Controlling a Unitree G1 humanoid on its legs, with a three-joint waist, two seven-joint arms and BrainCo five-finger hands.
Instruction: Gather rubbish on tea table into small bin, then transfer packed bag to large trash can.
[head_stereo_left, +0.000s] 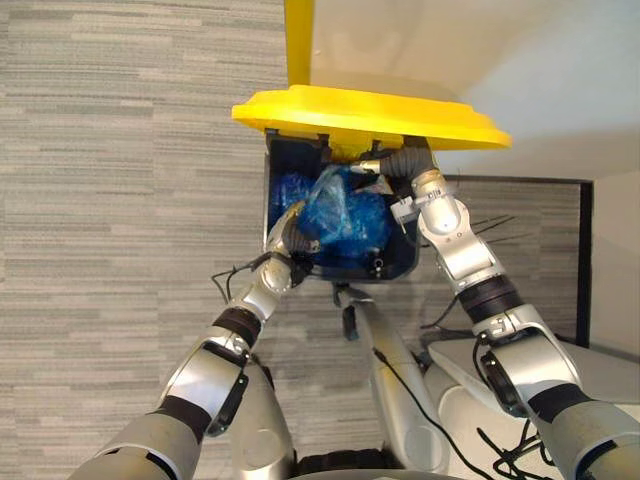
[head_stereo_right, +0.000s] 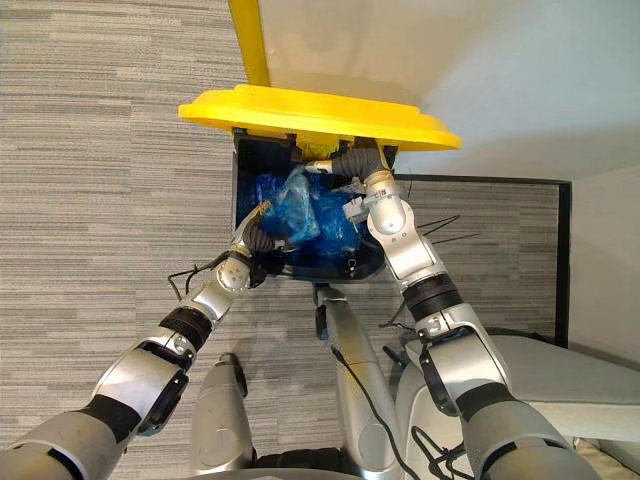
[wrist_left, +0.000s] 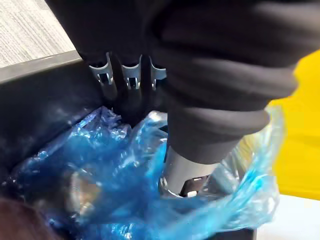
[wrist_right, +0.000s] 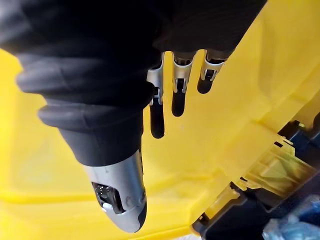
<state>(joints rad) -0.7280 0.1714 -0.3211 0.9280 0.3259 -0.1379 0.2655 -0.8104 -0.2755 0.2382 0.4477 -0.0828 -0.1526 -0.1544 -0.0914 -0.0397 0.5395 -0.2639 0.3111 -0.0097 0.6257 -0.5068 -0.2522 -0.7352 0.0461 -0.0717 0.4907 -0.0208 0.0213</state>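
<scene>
- Left eye view: the can (head_stereo_left: 398, 268) stands on the carpet floor (head_stereo_left: 120, 150), and its yellow lid (head_stereo_left: 370, 110) is swung up and open.
- The blue bag (head_stereo_left: 345, 215) is inside the can, bunched up and filling most of the opening. The top of the bag looks about level with the rim.
- My left hand (head_stereo_left: 292, 238) reaches in over the near-left rim and is on the bag.
- Left wrist view: the hand (wrist_left: 215, 75) is pushed down between the bag (wrist_left: 110, 185) and the dark can wall, with plastic crumpled round it. It has let go of the bag.
- My right hand (head_stereo_left: 400, 165) is up under the lid at the back of the can.
- Right wrist view: my right hand's fingers (wrist_right: 180, 95) are straight, a little spread, and hold nothing. They point at the underside of the lid, with the tips at or just off it. I read this as propping the lid open.
- Progress, my judgement: the bag looks packed and is already in the large can, so the transfer is almost done.
- Left to do:
  - make sure the left hand is free of the bag
  - pull the left hand out of the can
  - take the right hand off the lid so it can drop shut
- Risk: plastic snagging on the left hand and lifting the bag back out.
</scene>
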